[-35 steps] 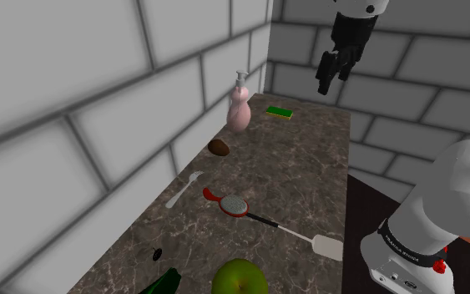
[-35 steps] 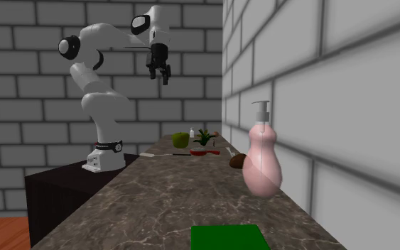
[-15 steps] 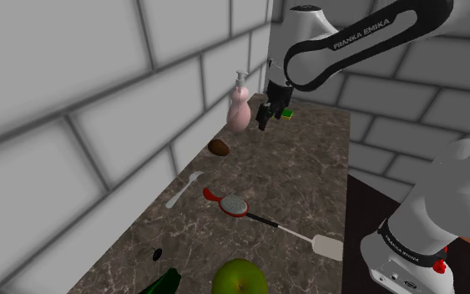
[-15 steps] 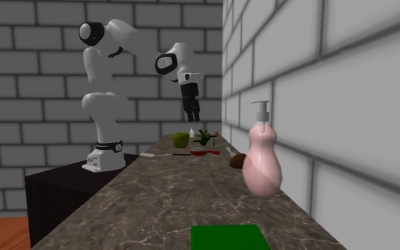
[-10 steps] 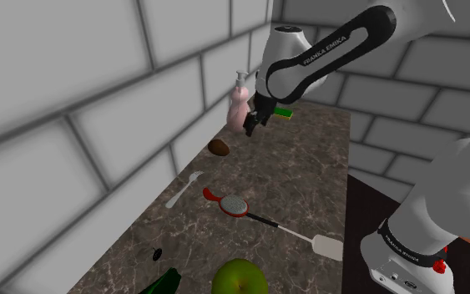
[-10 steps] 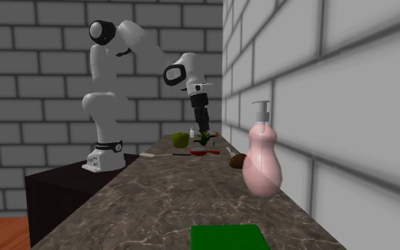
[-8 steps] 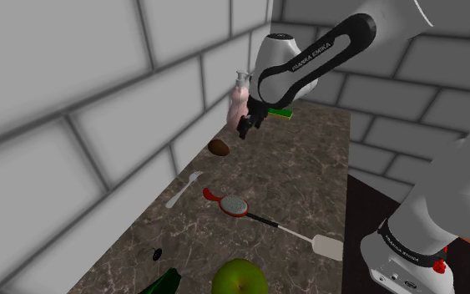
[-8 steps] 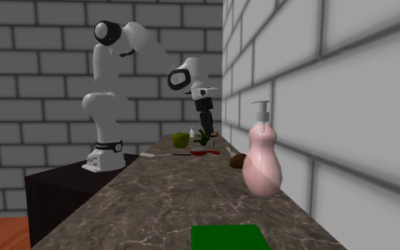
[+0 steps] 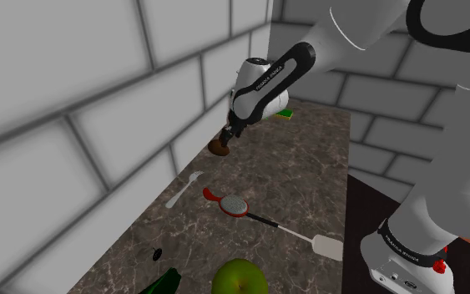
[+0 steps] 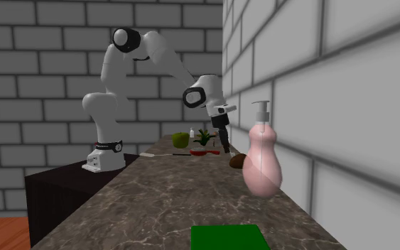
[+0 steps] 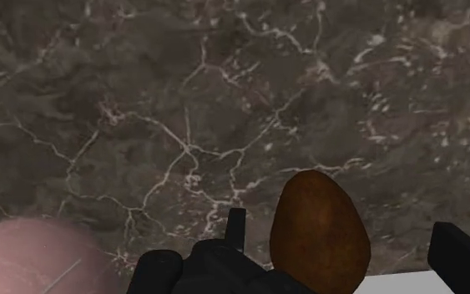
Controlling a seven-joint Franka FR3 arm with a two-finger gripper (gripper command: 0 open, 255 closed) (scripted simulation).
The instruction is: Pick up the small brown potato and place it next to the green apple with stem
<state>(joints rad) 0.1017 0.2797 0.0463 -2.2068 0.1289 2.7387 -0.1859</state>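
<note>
The dark marbled counter (image 9: 308, 175) runs along the brick wall, and the arm (image 9: 266, 79) stretches out over its far part with the gripper (image 9: 227, 136) low, just above the surface. A pink bottle (image 10: 262, 160) stands just beside the gripper, on the side away from the stand. In the wrist view its rounded body bulges in past one finger, near but apart.

The apple (image 9: 240, 278), green, lies well away from the gripper, back toward the stand end of the counter. A red brush (image 9: 231, 203) rests on the counter between the gripper and the apple.

The potato (image 11: 319, 230), brown and egg-shaped, lies on the counter right under the gripper, in the gap of the hand. The fingers (image 11: 236, 224) stand wide apart, one on either side of it, and neither appears to touch it. The potato sits nearer one finger than the other.

This looks like the end of the reach, with the grasp itself not yet made. The next move seems to call for a last small drop so the pads straddle the potato's middle, then a closing squeeze. Because the potato is off centre, one finger will likely meet it first and may nudge or roll it. After that comes a lift high enough to clear the brush on the way to the apple.
</note>
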